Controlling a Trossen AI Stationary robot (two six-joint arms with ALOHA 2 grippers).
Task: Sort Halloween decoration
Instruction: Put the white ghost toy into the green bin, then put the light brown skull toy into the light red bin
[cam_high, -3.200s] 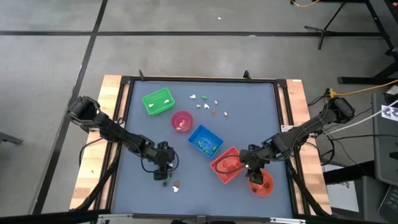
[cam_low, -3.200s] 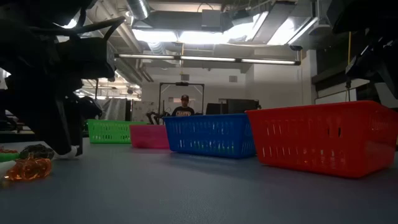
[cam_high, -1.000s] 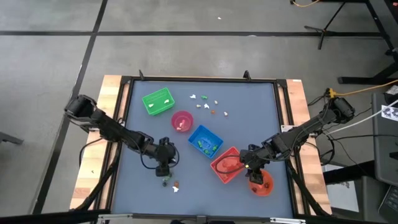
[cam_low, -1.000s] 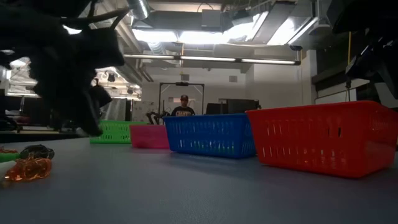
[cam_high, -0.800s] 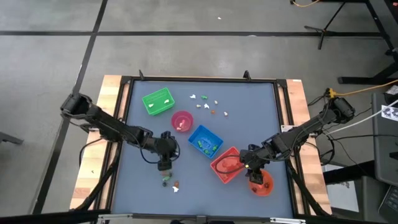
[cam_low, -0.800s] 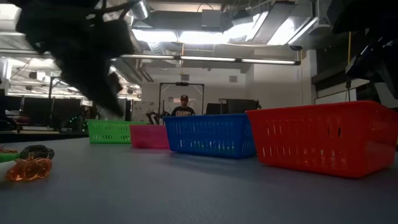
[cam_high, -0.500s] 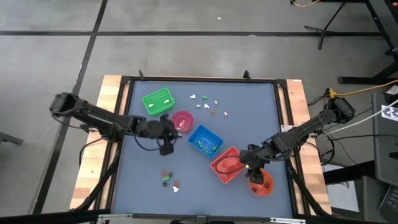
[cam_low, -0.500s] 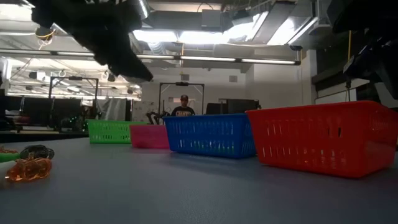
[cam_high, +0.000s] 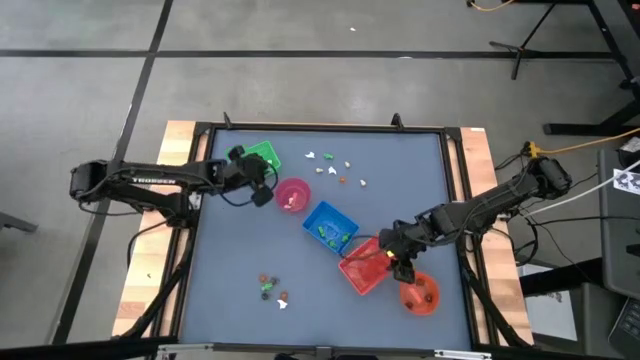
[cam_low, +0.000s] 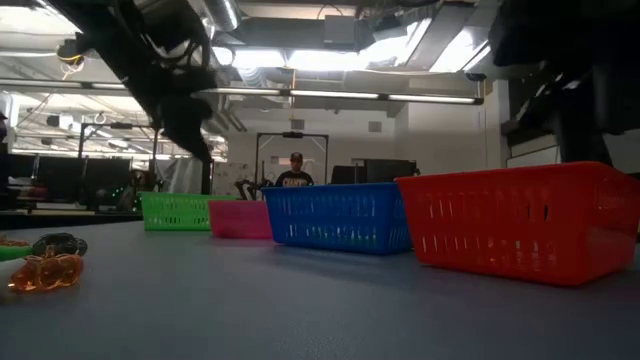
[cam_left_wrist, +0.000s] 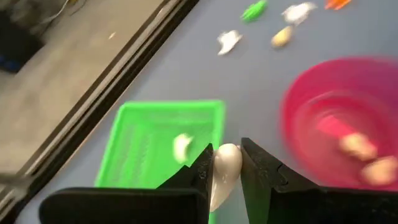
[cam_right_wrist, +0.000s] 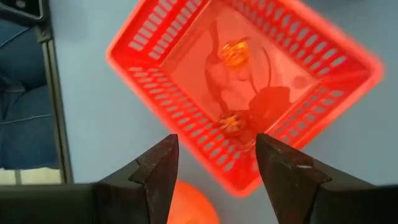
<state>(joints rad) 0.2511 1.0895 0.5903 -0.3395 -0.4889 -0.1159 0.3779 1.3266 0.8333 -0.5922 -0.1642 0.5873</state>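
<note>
Table: left claw moved to green tray, pinching white trinket.

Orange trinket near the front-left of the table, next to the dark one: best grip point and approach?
A judgement: come straight down on the orange trinket and close across its narrower middle. In the low view it lies flat and lumpy on the table, wider than tall, so a side approach gives little to catch. The dark trinket sits close behind it, so keep the fingers off that side.
</note>
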